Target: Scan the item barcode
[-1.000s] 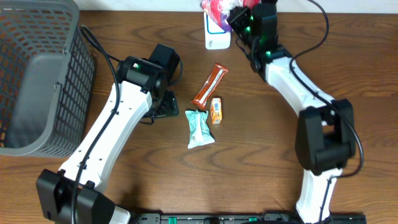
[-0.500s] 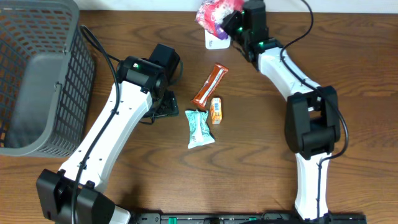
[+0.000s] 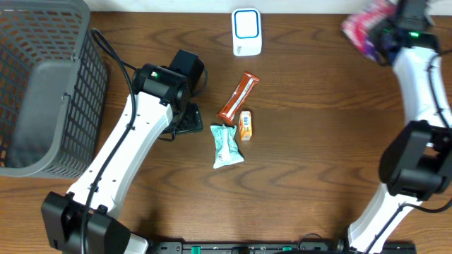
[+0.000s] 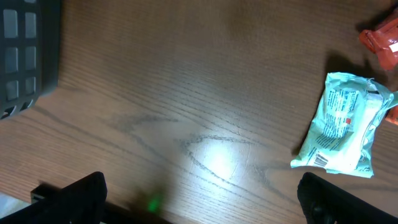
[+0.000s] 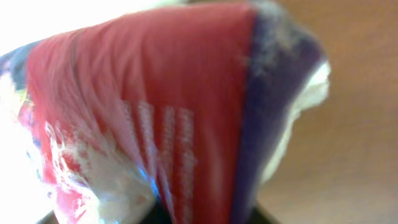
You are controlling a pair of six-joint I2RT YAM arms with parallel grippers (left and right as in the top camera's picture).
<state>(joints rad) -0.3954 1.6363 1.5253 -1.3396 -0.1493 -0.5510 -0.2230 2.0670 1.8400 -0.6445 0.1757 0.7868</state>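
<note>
Right claw [image 3: 387,32] hung over the far right corner of the table [image 3: 304,162], at the end of an arm stretched away along the right edge. A pink and purple packet [image 3: 364,28] sat right at its tip, smeared by blur in the overhead view. In the right wrist view that packet [image 5: 155,112] filled nearly the whole picture, red on one side and purple on the other, with white crinkles at the edge and wood showing to the right. The claw was clamped on the packet.

The white scanner [image 3: 246,32] with its blue face stood at the far edge near the middle, well apart from the packet and to its left.

Left claw [image 4: 199,183] pointed down at bare wood left of the middle, its two dark fingertips [image 4: 71,199] spread wide with nothing between them and touching nothing. Just to its right lay a teal packet [image 4: 339,124], flat on the table with its printed side up. Beyond that, a long orange-brown bar [image 3: 239,97] lay on a slant, and a small orange packet [image 3: 245,125] rested just right of the bar's near end and the teal packet, close to both. A grey mesh basket [image 3: 42,85] took up the far left corner, and one corner of it showed at the top left of the left wrist view.
</note>
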